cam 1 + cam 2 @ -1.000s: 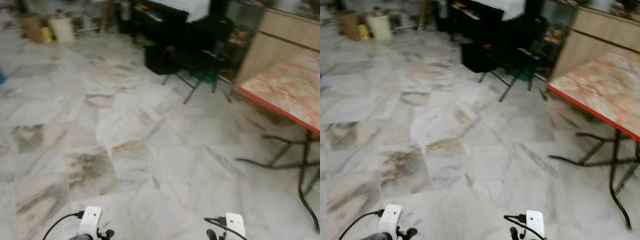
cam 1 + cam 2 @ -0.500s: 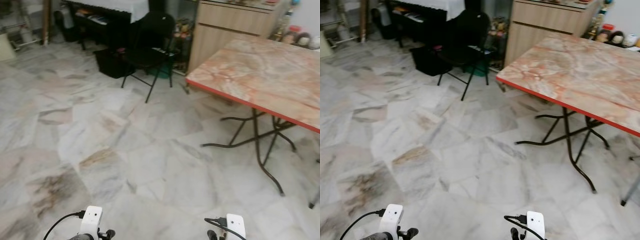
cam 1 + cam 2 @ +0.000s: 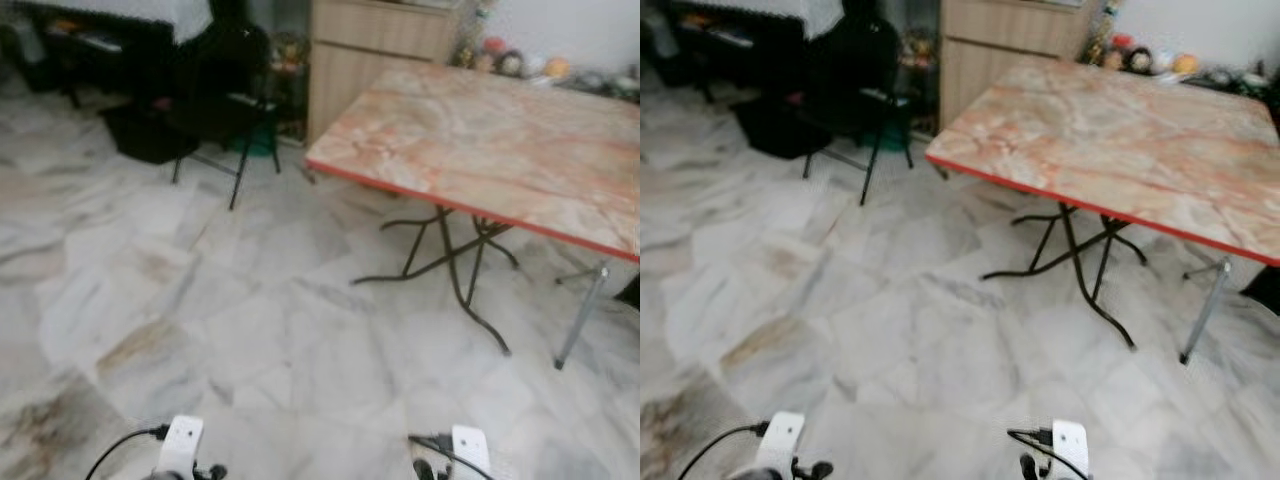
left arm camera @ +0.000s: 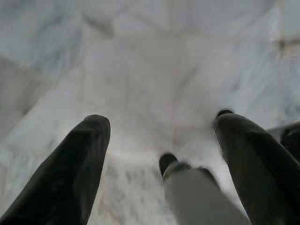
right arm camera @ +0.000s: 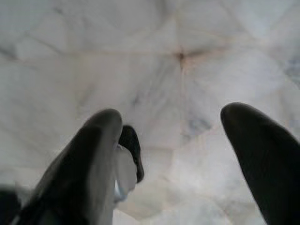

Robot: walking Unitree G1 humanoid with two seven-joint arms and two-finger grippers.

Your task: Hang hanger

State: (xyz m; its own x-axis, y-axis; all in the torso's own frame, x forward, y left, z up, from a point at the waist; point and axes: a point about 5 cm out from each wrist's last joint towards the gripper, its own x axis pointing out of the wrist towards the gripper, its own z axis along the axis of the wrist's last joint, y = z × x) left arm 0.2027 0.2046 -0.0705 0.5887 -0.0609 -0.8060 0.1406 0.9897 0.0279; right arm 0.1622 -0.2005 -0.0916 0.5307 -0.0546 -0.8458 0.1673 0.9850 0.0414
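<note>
We hold both arms low, each hand hanging above the floor (image 3: 250, 340), a smooth, glossy spread of pale marble tiles veined in grey and brown. Our left hand (image 4: 159, 140) has its two long, rounded black fingers (image 4: 79, 159) spread wide with nothing between them; past them we see a blurred grey foot-like shape with dark tips, just above the tiles. Our right hand (image 5: 171, 140) is likewise spread and empty over a joint where tile corners meet. Ahead of the right hand and well apart stands a worktop (image 3: 480, 150), a flat rectangular slab patterned in pinkish marble with a red edge, on thin curved black metal legs (image 3: 455, 270). Ahead of the left hand, further off, sits a black folding chair (image 3: 225, 100) beside a light wooden cabinet (image 3: 380, 50). We cannot make out the hanger anywhere.
</note>
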